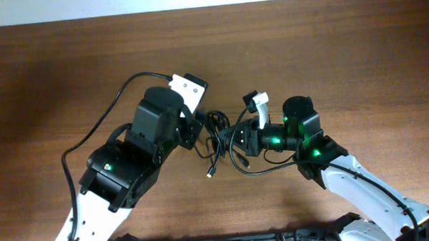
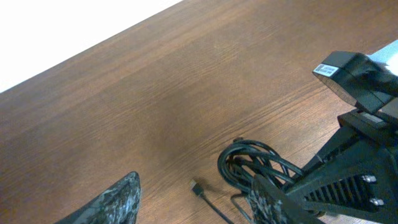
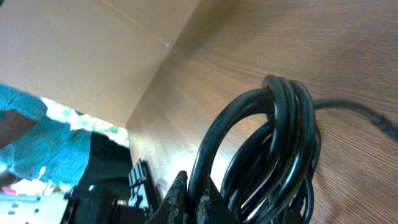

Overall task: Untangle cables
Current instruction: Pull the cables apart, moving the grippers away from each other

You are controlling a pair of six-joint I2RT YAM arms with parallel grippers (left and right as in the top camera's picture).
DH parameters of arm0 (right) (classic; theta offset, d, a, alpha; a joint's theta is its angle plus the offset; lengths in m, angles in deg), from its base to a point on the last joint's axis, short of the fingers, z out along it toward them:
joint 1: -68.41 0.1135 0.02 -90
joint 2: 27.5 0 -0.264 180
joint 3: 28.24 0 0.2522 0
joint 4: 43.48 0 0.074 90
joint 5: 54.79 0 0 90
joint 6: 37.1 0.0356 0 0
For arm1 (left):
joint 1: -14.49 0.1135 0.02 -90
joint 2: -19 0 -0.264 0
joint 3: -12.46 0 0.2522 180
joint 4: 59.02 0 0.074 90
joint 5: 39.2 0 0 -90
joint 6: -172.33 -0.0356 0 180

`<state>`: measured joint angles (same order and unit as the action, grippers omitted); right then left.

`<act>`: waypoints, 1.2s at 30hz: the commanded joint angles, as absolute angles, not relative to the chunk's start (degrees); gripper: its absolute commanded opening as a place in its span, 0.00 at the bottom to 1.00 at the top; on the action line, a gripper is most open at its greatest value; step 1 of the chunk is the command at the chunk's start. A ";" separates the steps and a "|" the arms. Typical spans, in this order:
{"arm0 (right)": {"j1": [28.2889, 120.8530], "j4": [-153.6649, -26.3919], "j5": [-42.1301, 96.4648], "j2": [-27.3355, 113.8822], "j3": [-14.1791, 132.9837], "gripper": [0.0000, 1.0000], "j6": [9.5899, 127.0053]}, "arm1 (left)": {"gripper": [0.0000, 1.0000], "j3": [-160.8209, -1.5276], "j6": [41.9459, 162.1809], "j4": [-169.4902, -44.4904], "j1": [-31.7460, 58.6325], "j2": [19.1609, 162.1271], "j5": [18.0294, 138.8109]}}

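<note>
The cables [image 1: 218,135] hang in a bunched black knot over the table's middle, between my two grippers. One loose end with a small plug [image 1: 211,174] trails toward the front. In the left wrist view the coil [image 2: 249,165] sits by my right-hand finger, with a plug end [image 2: 198,186] hanging above the wood between the fingers. My left gripper [image 1: 198,132] is open at the knot's left side. My right gripper [image 1: 233,138] is shut on one cable loop; the right wrist view shows the fingertips [image 3: 193,199] pinching a strand of the coil [image 3: 273,143].
The wooden table [image 1: 326,52] stretches around the arms. Thicker arm wires [image 1: 103,121] loop at the left. A white camera mount [image 1: 260,104] sits on the right wrist. A person's teal clothing [image 3: 31,137] shows beyond the table edge.
</note>
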<state>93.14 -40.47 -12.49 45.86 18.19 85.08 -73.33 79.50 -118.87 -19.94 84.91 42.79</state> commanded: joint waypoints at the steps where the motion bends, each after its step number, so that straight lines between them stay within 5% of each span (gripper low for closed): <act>1: 93.01 -39.81 -20.36 45.62 18.21 0.04 78.50 | 0.63 -73.87 76.24 -121.34 -19.97 84.99 42.44; 7: 92.59 -38.48 -26.46 45.62 18.21 0.04 76.89 | 0.63 -72.98 74.91 -125.60 -19.66 85.37 42.40; 11: 84.31 -36.82 -41.69 45.62 18.21 0.04 76.93 | 0.55 -72.37 74.91 -126.21 -16.27 86.28 43.12; 16: 77.53 -36.82 -51.99 45.62 18.21 0.04 79.14 | 0.61 -72.30 66.97 -126.52 -13.45 86.35 63.60; 20: 76.86 -36.84 -52.73 45.62 18.21 0.04 80.65 | 0.63 -69.92 67.02 -126.28 -13.45 87.14 67.01; 24: 76.86 -36.84 -52.69 45.62 18.21 0.04 80.65 | 0.78 -67.10 70.99 -122.91 -13.47 90.68 67.60; 30: 76.86 -36.84 -52.69 45.62 18.21 0.04 80.82 | 0.56 -67.10 80.17 -115.07 -13.56 97.50 67.56; 36: 76.86 -36.84 -52.67 45.62 18.21 0.04 80.82 | 0.56 -67.08 84.28 -110.45 -13.82 103.68 72.41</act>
<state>77.16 -37.28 -50.30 45.86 18.19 81.26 -67.49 82.60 -111.46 -13.87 101.54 69.02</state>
